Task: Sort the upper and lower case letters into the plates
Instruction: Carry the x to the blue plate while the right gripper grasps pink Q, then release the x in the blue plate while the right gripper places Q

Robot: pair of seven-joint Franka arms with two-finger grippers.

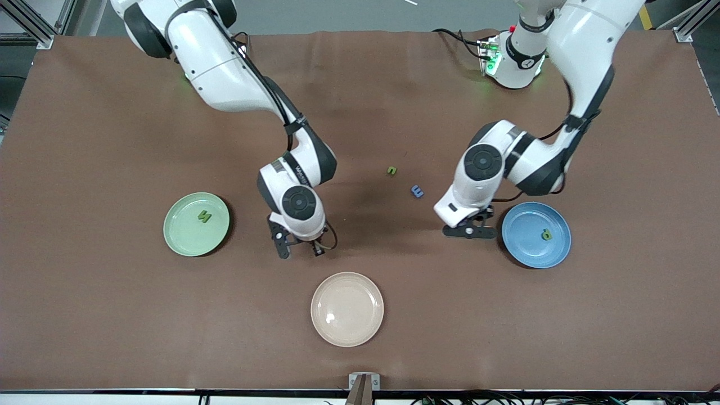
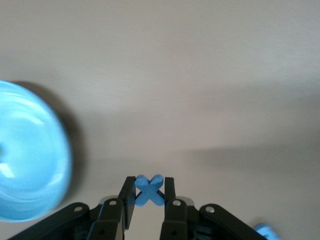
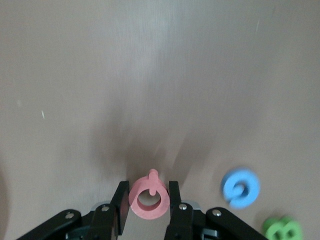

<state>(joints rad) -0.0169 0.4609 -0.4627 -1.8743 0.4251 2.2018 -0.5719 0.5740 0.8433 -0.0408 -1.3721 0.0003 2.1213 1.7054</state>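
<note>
The mint green plate (image 1: 185, 233) holds a green letter N (image 1: 203, 216). The blue plate (image 1: 529, 250) holds a green letter (image 1: 546, 235) and also shows in the left wrist view (image 2: 30, 155). My left gripper (image 1: 469, 232) is over the cloth just beside the blue plate, shut on a blue X (image 2: 149, 190). My right gripper (image 1: 298, 250) is over the cloth between the mint plate and the cream plate, shut on a pink Q (image 3: 148, 197). A small green letter (image 1: 392, 170) and a blue letter (image 1: 417, 191) lie on the cloth between the arms.
A cream-beige plate (image 1: 360, 323) lies empty, nearest the front camera. The right wrist view shows a round blue letter (image 3: 240, 187) and a green letter (image 3: 282, 230) on the cloth close to that gripper. A brown cloth (image 1: 112, 326) covers the table.
</note>
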